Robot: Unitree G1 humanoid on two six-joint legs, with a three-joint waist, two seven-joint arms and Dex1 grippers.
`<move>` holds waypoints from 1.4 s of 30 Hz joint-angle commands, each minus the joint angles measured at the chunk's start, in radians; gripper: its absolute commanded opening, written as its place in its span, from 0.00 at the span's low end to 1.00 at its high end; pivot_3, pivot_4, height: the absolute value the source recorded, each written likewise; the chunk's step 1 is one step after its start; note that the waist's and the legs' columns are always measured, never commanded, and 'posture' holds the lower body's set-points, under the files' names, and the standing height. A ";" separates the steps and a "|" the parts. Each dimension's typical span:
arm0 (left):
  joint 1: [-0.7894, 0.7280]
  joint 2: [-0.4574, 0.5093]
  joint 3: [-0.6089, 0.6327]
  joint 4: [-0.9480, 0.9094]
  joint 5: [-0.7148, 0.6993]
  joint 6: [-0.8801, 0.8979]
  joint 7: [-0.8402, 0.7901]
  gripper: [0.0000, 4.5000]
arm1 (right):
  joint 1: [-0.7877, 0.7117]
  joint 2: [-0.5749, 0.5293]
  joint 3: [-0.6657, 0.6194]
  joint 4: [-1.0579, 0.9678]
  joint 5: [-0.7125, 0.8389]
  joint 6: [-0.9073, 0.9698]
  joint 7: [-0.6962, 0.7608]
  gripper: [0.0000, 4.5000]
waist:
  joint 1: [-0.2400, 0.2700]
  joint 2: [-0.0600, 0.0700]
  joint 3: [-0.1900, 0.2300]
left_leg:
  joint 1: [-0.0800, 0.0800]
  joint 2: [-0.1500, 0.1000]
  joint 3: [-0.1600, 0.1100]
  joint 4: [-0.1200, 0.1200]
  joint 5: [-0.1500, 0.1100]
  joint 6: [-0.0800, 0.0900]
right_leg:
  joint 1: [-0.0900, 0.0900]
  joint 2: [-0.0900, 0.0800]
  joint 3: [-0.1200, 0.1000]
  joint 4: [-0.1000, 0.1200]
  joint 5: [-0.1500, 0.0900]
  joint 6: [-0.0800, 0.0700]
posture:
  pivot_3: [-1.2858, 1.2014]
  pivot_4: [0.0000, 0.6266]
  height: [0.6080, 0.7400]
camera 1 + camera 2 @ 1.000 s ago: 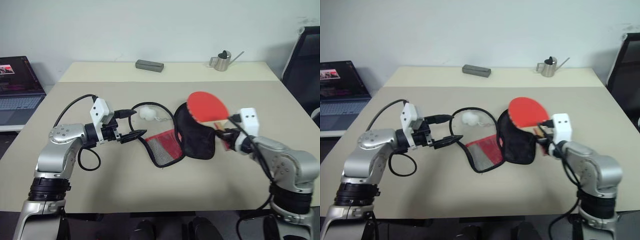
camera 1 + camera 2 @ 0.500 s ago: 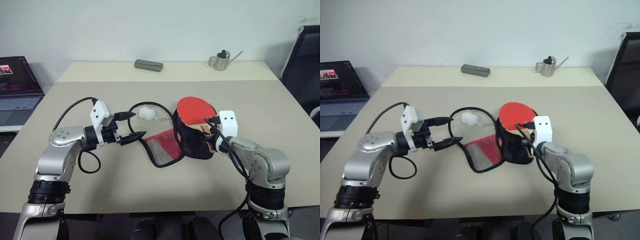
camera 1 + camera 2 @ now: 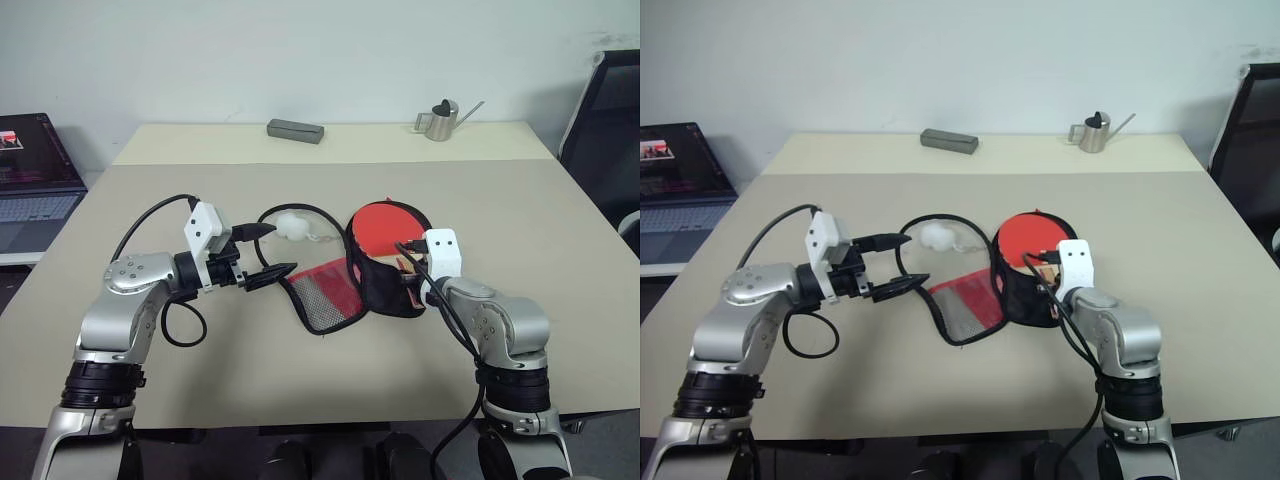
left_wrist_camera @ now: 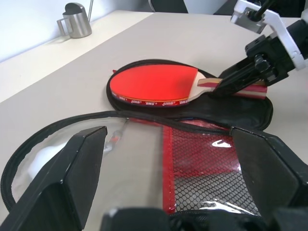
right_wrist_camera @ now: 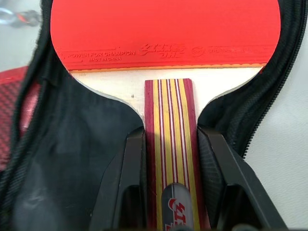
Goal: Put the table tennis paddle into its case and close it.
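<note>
Paddle (image 5: 163, 38) handle end hidden between right gripper (image 5: 168, 154) fingers.

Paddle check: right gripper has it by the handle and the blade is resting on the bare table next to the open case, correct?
Not quite. The right gripper does hold the paddle by the handle, but the blade lies on the open case's black half, not on bare table. The left wrist view shows it.

Table tennis paddle (image 4: 155, 85): red rubber face up, striped wooden handle, lying flat on the black half of the case (image 3: 385, 285). Case unzipped, spread open on the desk (image 3: 300, 380); its red mesh half lies alongside, possibly slightly raised at one edge.
</note>
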 commanded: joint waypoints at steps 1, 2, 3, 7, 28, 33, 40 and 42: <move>-0.005 0.000 0.019 -0.033 -0.013 -0.012 0.006 1.00 | -0.016 -0.009 0.005 -0.011 -0.024 -0.056 -0.005 0.24 | 0.000 0.000 0.000 | 0.000 0.000 0.000 0.000 0.000 0.000 | 0.000 0.000 0.000 0.000 0.000 0.000 | 0.52 0.24 1.00; -0.005 -0.001 0.019 -0.033 -0.013 -0.012 0.007 1.00 | -0.016 -0.011 0.008 -0.008 -0.028 -0.061 -0.004 0.24 | 0.000 0.000 0.000 | 0.000 0.000 0.000 0.000 0.000 0.000 | 0.000 0.000 0.000 0.000 0.000 0.000 | 0.52 0.24 1.00; -0.005 -0.002 0.018 -0.034 -0.013 -0.012 0.008 1.00 | -0.016 -0.013 0.011 -0.005 -0.032 -0.067 -0.003 0.24 | 0.000 0.000 0.000 | 0.000 0.000 0.000 0.000 0.000 0.000 | 0.000 0.000 0.000 0.000 0.000 0.000 | 0.52 0.24 1.00; -0.005 -0.003 0.018 -0.035 -0.013 -0.012 0.009 1.00 | -0.014 -0.017 0.022 0.005 -0.043 -0.069 0.007 0.24 | 0.000 0.000 0.000 | 0.000 0.000 0.000 0.000 0.000 0.000 | 0.000 0.000 0.000 0.000 0.000 0.000 | 0.52 0.24 1.00; -0.005 -0.007 0.011 -0.045 -0.032 0.002 -0.013 1.00 | 0.000 -0.155 -0.139 -0.341 0.167 0.139 0.246 0.75 | 0.001 0.000 0.000 | 0.000 0.000 0.000 0.000 0.000 0.000 | 0.000 0.000 0.000 0.000 0.000 0.000 | 0.52 0.24 1.00; 0.009 -0.012 0.004 -0.134 -0.152 0.095 -0.084 1.00 | 0.106 -0.420 -0.132 -0.305 0.282 0.064 0.505 0.75 | 0.002 0.000 0.000 | -0.001 0.000 0.000 0.000 0.000 0.000 | 0.001 0.000 -0.001 -0.001 0.000 0.000 | 0.52 0.24 1.00; -0.028 -0.002 -0.016 -0.155 -0.174 0.136 -0.123 1.00 | 0.173 -0.674 -0.045 -0.183 0.247 -0.183 0.717 0.75 | 0.000 0.000 0.000 | 0.002 0.001 0.001 0.001 0.000 0.000 | 0.003 0.001 0.000 0.000 0.000 0.000 | 0.52 0.24 1.00; -0.035 -0.007 -0.024 -0.157 -0.171 0.138 -0.124 1.00 | 0.185 -0.715 0.001 -0.142 0.213 -0.262 0.752 0.75 | 0.001 0.000 0.000 | 0.004 0.001 0.000 0.001 0.000 0.000 | 0.005 0.001 -0.001 -0.001 0.000 0.000 | 0.52 0.24 1.00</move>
